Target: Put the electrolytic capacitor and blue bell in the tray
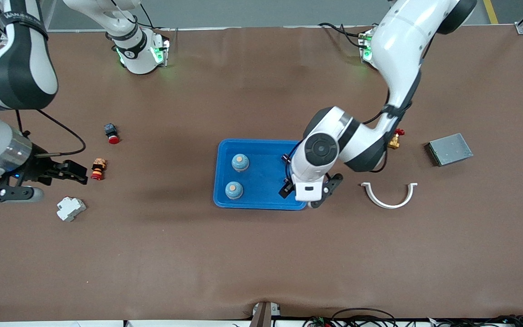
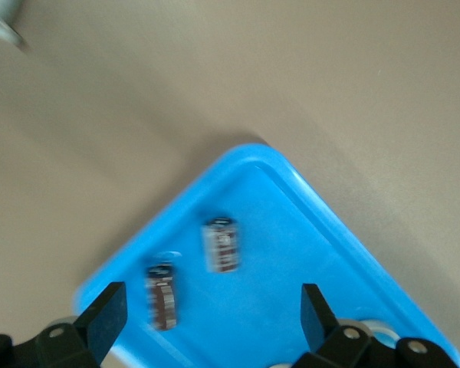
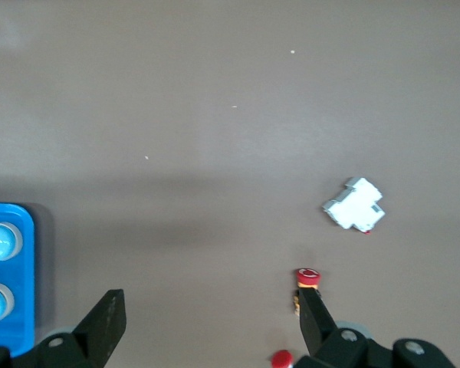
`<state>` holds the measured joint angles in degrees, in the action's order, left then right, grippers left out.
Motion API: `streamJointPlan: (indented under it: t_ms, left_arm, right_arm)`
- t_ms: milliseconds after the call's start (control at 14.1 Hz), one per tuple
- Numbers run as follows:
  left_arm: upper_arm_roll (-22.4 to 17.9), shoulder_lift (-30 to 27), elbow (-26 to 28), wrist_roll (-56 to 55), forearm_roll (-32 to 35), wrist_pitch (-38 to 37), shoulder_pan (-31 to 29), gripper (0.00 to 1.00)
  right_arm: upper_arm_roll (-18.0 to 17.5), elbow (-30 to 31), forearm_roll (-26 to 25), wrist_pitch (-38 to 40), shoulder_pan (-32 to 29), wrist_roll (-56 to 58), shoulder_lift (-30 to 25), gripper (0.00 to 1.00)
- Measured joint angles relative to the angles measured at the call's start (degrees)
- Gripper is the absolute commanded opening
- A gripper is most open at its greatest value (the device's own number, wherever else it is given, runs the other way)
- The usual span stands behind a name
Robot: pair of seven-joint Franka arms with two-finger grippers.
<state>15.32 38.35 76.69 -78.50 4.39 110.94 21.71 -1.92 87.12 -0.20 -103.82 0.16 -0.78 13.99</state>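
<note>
The bright blue tray (image 1: 266, 152) lies mid-table. Two blue bells (image 1: 240, 162) (image 1: 234, 190) stand in it toward the right arm's end. In the left wrist view the tray (image 2: 307, 253) holds two dark electrolytic capacitors (image 2: 221, 244) (image 2: 160, 296) lying near one corner. In the front view the left hand partly hides them. My left gripper (image 1: 309, 193) (image 2: 212, 307) is open and empty over the tray's end toward the left arm. My right gripper (image 1: 73, 173) (image 3: 211, 310) is open and empty over bare table beside a red and yellow button (image 1: 98, 169) (image 3: 307, 277).
A black and red button (image 1: 112, 132) and a white breaker (image 1: 70, 208) (image 3: 355, 205) lie toward the right arm's end. A white curved clip (image 1: 389, 194), a brass valve (image 1: 395, 140) and a small grey box (image 1: 449, 149) lie toward the left arm's end.
</note>
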Motion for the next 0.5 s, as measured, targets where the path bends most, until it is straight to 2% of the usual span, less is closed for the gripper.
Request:
streamJointPlan:
  t_ms: [213,497]
  left_arm:
    - [0.1,-6.7,0.2,9.0,-0.2,-9.4,-4.2,1.00]
    - [0.4,-15.7,4.3,28.5,-3.6,-16.0,-13.5,1.00]
  right_arm:
    - [0.4,-0.4,0.0,1.1,-3.8,5.5,-0.5,1.00]
    - [0.1,-1.7,0.0,1.1,-5.2,6.9,-0.5,1.00]
